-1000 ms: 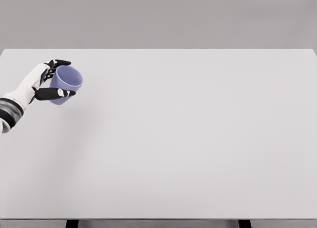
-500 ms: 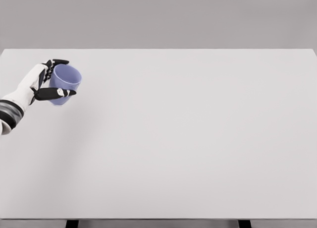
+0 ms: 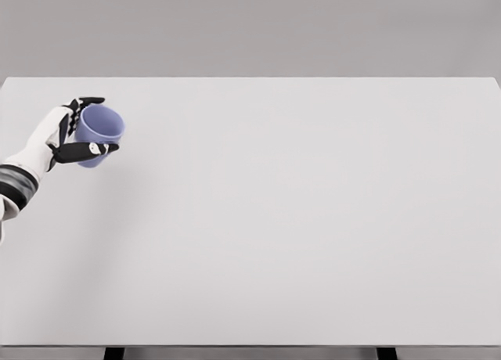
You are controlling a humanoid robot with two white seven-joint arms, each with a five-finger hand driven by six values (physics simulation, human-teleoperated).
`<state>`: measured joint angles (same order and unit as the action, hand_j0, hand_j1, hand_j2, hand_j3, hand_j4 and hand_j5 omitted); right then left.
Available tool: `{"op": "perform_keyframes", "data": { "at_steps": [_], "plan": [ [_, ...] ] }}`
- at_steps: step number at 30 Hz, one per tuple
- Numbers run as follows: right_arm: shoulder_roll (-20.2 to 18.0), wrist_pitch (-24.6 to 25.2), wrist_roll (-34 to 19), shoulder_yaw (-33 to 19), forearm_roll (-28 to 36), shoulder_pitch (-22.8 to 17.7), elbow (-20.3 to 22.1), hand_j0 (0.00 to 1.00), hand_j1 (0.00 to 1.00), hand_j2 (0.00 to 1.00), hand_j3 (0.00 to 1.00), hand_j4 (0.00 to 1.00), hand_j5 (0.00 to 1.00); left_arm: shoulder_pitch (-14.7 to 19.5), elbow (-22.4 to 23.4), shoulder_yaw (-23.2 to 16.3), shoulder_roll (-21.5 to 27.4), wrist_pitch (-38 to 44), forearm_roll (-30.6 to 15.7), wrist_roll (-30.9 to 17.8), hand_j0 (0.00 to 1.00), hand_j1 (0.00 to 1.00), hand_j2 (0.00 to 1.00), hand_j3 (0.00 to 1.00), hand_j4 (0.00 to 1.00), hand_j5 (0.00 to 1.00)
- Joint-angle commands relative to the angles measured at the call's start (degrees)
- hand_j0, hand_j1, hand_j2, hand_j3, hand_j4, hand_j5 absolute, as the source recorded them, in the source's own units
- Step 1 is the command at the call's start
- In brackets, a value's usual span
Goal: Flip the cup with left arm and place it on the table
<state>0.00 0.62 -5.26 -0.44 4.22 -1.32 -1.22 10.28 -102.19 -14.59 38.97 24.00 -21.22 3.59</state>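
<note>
Looking at the far left of the head view, you find the small periwinkle-blue plastic cup (image 3: 99, 131) held in the left hand (image 3: 61, 137) above the wide white rectangular counter (image 3: 297, 219). The cup is tilted: its open mouth faces up and to the right, partly toward the camera, so you can see into the hollow interior, and its long axis runs from the base at lower left to the rim at upper right. The base shows below the thumb, clear of the palm.

Your left hand's dark fingers (image 3: 88, 102) curl over the cup's upper edge, while the black thumb (image 3: 86, 149) lies nearly level across the lower side of the cup, so the cup is pinched between thumb below and fingers above. The white back of the hand faces the camera, and the forearm (image 3: 17, 184), white with grey and dark bands at the wrist, comes in from the left edge, rising toward the upper right.

Whether the cup touches the counter you cannot tell; it sits near the counter's left rear corner.
</note>
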Motion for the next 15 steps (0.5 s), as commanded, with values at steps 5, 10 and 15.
{"op": "perform_keyframes", "data": {
  "at_steps": [5, 10, 15],
  "plan": [
    [0.0, 0.0, 0.0, 0.0, 0.0, 0.0, 0.0, 1.00, 1.00, 1.00, 1.00, 1.00, 1.00, -0.4, 0.0, 1.1, -1.0, -0.1, 0.1, 0.0, 0.85, 0.85, 0.85, 0.85, 0.85, 0.85],
    [0.0, 0.0, 0.0, 0.0, 0.0, 0.0, 0.0, 1.00, 1.00, 1.00, 1.00, 1.00, 1.00, -1.8, 0.0, 2.6, -2.1, -0.1, 0.0, 0.0, 0.85, 0.85, 0.85, 0.85, 0.85, 0.85],
    [0.0, 0.0, 0.0, 0.0, 0.0, 0.0, 0.0, 1.00, 1.00, 1.00, 1.00, 1.00, 1.00, -2.2, 0.0, 3.2, -2.1, -0.1, 0.1, 0.0, 1.00, 1.00, 1.00, 1.00, 1.00, 1.00]
  ]
}}
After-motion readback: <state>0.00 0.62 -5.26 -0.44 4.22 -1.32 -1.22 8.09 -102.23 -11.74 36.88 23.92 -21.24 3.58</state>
